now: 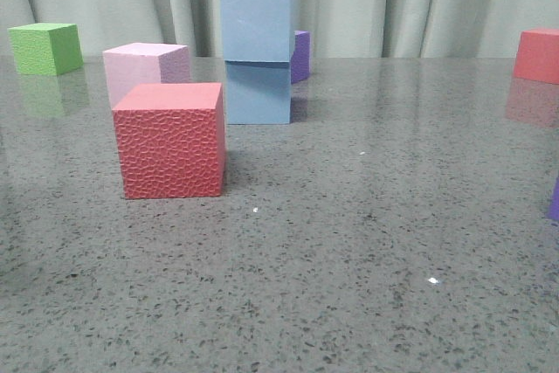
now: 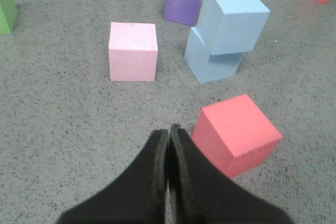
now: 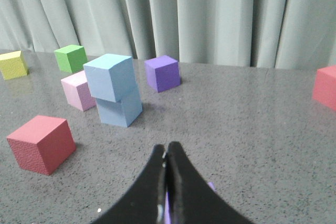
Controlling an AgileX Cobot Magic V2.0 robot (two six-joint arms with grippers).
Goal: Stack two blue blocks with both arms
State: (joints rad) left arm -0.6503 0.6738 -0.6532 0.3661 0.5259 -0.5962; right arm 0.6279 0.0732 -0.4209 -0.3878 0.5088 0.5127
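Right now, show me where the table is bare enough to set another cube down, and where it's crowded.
Free: the wide stretch of table right of the blue stack, up to the far red cube, and the near strip in front of the textured red cube. Crowded: the left rear, where pink cube, purple cube and the stack cluster.

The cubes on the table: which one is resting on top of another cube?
The upper blue block. It sits on the lower blue block, slightly turned, while every other cube stands directly on the table.
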